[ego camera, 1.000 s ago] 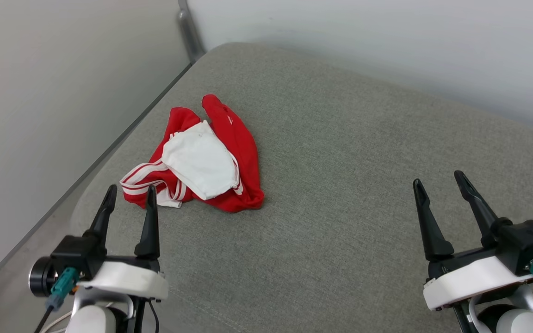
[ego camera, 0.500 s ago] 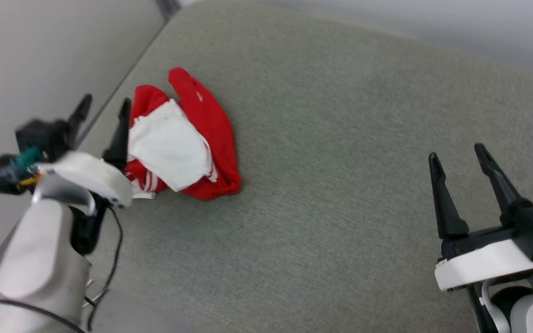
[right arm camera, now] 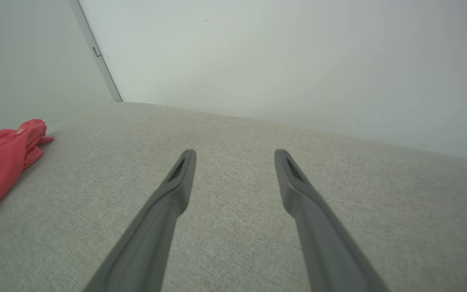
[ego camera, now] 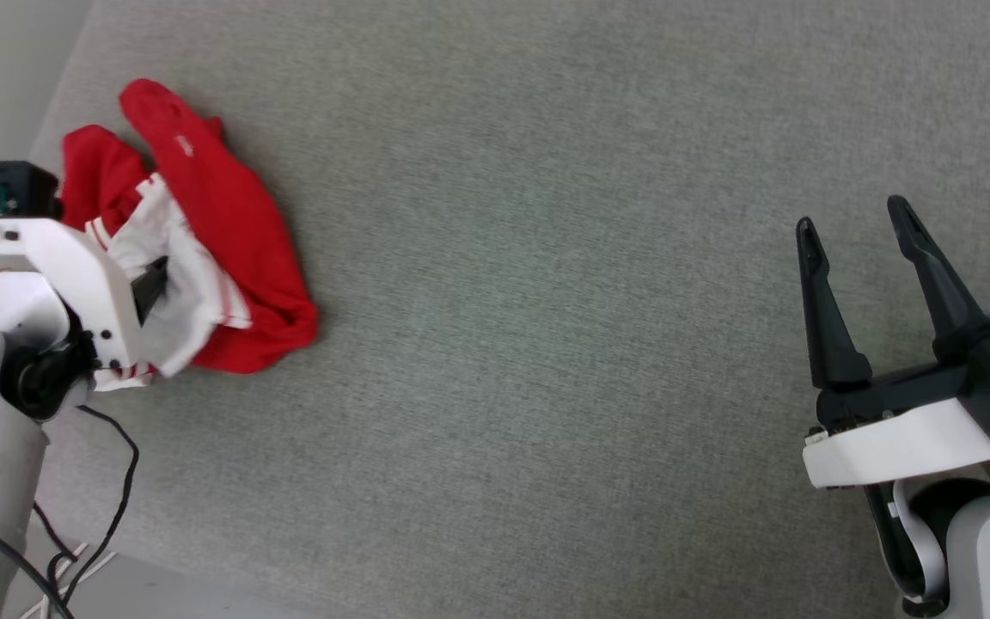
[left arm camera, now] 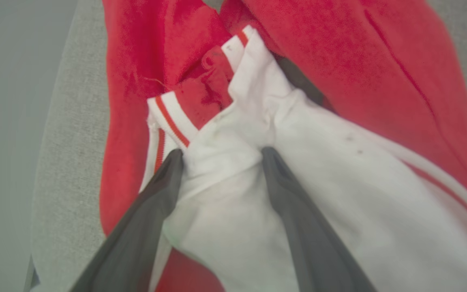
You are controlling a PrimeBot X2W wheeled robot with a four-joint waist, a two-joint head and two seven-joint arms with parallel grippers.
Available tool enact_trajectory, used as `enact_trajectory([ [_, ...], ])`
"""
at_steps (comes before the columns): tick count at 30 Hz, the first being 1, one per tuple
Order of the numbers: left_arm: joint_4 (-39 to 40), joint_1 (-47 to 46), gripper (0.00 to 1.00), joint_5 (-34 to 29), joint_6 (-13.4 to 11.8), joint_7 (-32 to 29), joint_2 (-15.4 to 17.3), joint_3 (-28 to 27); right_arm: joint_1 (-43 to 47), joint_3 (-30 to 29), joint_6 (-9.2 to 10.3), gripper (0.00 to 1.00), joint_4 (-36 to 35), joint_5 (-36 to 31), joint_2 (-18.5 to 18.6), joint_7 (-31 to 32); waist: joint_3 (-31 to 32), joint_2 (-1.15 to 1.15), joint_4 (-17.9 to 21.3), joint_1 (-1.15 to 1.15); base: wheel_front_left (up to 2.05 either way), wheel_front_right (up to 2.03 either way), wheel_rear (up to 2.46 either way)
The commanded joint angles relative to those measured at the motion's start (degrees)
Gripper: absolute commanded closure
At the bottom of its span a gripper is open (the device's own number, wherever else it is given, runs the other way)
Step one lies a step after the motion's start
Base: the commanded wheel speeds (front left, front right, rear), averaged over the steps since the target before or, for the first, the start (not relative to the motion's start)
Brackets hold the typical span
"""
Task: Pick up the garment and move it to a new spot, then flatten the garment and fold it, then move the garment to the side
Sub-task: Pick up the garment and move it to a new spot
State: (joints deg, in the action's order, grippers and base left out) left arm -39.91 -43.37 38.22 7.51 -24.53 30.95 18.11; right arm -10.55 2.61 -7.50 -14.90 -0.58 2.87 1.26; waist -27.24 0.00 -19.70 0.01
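1. Since a second ago, left claw has swung onto the garment, crumpled at the grey cushion's left edge; right claw gapes.
2. Left wrist view: claw spread, straddling a white fold of it.
3. Right wrist view: claw apart above the cushion.

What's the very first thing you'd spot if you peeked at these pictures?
The bright red and white garment jumps out first, lying crumpled at the far left of the grey cushioned surface. The left gripper is right on it, its open dark fingers on either side of a white fold. The right gripper hangs open at the lower right, over bare grey fabric.
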Motion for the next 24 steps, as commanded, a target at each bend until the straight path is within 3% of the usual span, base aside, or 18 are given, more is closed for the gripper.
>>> enact_trajectory([
  [1, -1.8, -0.4, 0.00, 1.4, 0.0, -1.9, 0.4, 0.6, -1.3, 0.3, 0.02, 0.00, 0.1, -0.2, 0.1, -0.3, -2.3, 0.00, 2.0, -0.01, 0.00, 0.00, 0.00],
  [7, -10.7, 1.6, 0.03, 7.5, -0.1, -10.2, -1.7, 2.6, -2.4, 0.3, 0.02, 0.00, 0.8, -0.1, 0.0, -0.8, -3.5, 0.00, 3.0, -0.01, 0.00, 0.00, 0.00],
  [9, -12.3, 2.1, 0.94, 8.5, -0.1, -10.6, -2.7, 3.0, -2.5, 0.2, 0.02, 0.00, 0.9, 0.0, 0.0, -0.8, -3.4, 0.00, 3.1, -0.01, 0.00, 0.00, 0.00],
  [10, -13.1, 2.1, 1.00, 9.0, -0.1, -9.9, -3.1, 3.1, -2.4, 0.2, 0.02, 0.00, 1.0, 0.0, 0.0, -0.8, -3.4, 0.00, 3.1, -0.01, 0.00, 0.00, 0.00],
  [15, -15.4, -0.1, 1.00, 6.7, -0.6, -0.7, -1.7, 2.9, -2.1, -0.3, 0.02, 0.00, 1.0, -0.2, 0.0, -0.5, -2.1, 0.00, 2.4, -0.01, 0.00, 0.00, 0.00],
  [24, -14.4, -7.9, 1.00, -0.8, -3.8, 25.1, 0.7, 3.2, 0.3, -1.1, 0.02, 0.00, 2.8, 2.0, 0.0, -1.9, 5.7, 0.00, 0.4, -0.01, 0.00, 0.00, 0.00],
])
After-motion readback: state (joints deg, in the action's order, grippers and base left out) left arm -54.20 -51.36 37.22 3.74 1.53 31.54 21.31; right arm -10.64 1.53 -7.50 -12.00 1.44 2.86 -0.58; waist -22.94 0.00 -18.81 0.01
